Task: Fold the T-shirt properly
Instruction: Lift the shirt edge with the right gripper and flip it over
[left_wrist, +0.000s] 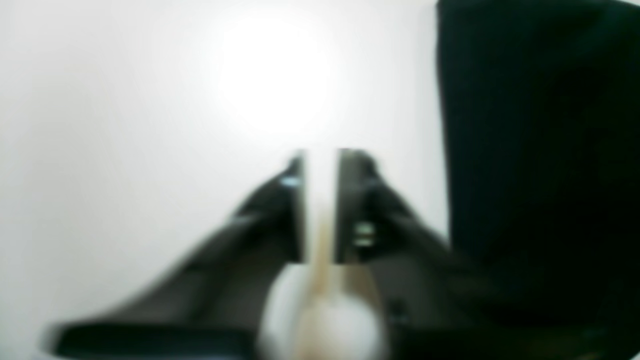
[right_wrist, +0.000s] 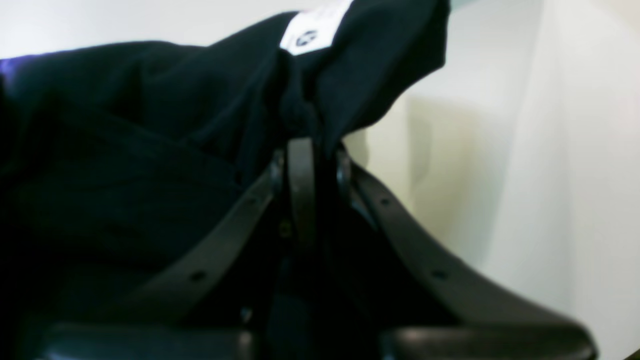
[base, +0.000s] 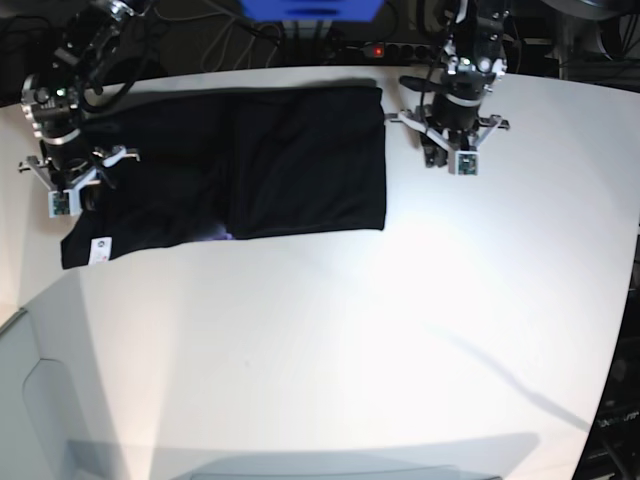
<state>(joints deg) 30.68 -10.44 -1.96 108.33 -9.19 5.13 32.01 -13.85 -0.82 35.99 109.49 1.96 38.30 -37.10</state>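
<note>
Right gripper (right_wrist: 306, 150): jaws are closed on a bunched fold of the T-shirt (base: 250, 165), with black cloth pinched between the fingertips and spilling up and over them in the right wrist view. A small white tag (right_wrist: 314, 27) is showing on the raised cloth just above the pinch. Left gripper (left_wrist: 320, 165): jaws are standing slightly apart with a narrow bright gap between the fingers (left_wrist: 357, 200), holding nothing; the view is blurred, so finer detail cannot be told. The straight edge of the black shirt is lying just beside this gripper in the left wrist view, apart from the fingers. In the base view the right gripper (base: 72, 180) is sitting at the shirt's outer edge on that view's left, while the left gripper (base: 450, 150) is hanging over bare table (base: 330, 340) just beyond the shirt's opposite edge. The T-shirt is lying spread across the far part of the white table, with one panel already folded over and forming a neat rectangle on the side nearer the left gripper. The white tag (base: 99, 248) is showing at the near corner below the right gripper, and a faint purple patch (base: 222, 235) is peeking out along the near edge.
</note>
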